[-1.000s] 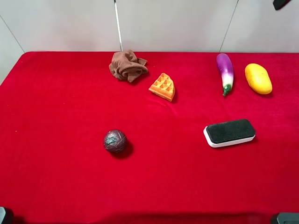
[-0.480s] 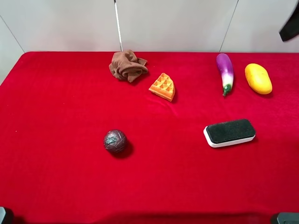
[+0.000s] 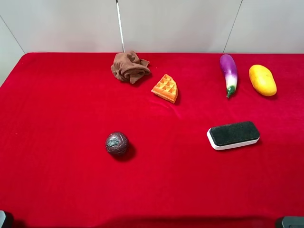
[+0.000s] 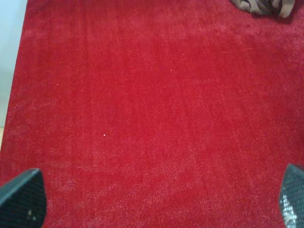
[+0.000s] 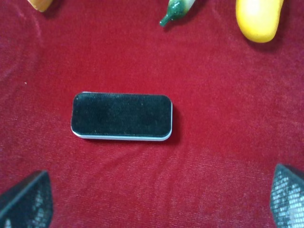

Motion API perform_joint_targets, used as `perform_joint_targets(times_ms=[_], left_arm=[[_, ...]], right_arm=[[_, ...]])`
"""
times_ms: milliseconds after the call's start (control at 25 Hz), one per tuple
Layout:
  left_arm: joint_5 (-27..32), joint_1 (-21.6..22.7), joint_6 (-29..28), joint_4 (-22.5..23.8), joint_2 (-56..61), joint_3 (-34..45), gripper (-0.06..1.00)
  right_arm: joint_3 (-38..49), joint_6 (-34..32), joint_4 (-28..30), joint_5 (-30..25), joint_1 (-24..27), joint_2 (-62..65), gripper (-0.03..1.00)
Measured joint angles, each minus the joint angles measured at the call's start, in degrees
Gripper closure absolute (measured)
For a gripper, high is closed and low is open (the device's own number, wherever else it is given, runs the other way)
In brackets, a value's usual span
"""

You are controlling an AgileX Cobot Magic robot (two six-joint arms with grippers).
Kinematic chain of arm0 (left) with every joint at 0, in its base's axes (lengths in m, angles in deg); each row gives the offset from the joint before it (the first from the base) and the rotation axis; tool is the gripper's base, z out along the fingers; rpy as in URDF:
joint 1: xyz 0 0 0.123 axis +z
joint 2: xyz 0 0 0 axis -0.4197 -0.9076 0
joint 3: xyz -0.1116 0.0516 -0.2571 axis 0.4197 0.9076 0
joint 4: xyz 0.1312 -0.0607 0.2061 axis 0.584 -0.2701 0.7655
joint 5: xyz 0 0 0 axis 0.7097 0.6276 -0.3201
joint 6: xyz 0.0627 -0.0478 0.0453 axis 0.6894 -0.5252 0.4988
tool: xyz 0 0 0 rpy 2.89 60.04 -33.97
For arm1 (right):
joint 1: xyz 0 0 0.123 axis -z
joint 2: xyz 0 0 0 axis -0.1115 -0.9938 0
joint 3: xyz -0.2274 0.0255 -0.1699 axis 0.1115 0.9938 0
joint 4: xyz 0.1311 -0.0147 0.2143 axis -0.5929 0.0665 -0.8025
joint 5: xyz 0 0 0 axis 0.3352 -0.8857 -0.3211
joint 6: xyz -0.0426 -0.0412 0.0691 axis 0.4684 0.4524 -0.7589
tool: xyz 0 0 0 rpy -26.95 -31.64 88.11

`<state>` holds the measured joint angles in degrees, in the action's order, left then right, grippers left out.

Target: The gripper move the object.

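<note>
The yellow mango-shaped object (image 3: 262, 80) lies at the far right of the red cloth, next to the purple eggplant (image 3: 229, 71). In the right wrist view the object (image 5: 259, 18) shows beyond the eraser (image 5: 122, 116). My right gripper (image 5: 156, 199) is open and empty, its fingertips (image 5: 26, 197) wide apart, on the near side of the eraser and well short of the object. My left gripper (image 4: 156, 204) is open and empty over bare red cloth. Neither claw shows in the exterior high view.
A black and white eraser (image 3: 233, 135) lies in front of the object. An orange waffle wedge (image 3: 166, 88), a crumpled brown cloth (image 3: 129, 67) and a dark ball (image 3: 117, 143) lie on the red table cover (image 3: 57, 118). A white wall stands behind.
A black shape at the top right corner of the exterior high view grew larger half a second ago and is now gone. The objects on the table have not moved.
</note>
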<state>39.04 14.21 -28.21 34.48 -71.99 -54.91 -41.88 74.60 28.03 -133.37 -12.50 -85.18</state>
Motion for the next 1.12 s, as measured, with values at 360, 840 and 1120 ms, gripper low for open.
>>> perform_joint_targets(times_ms=[360,840,1120], left_arm=[[0.0,0.0,0.0,0.0,0.0,0.0,-0.03],[0.0,0.0,0.0,0.0,0.0,0.0,-0.03],[0.0,0.0,0.0,0.0,0.0,0.0,-0.03]], right_arm=[[11.0,0.0,-0.93,3.66,0.0,17.03,0.27],[17.21,-0.05,-3.22,5.0,0.0,28.63,0.27],[17.29,-0.23,-3.22,5.27,0.0,36.05,0.27]])
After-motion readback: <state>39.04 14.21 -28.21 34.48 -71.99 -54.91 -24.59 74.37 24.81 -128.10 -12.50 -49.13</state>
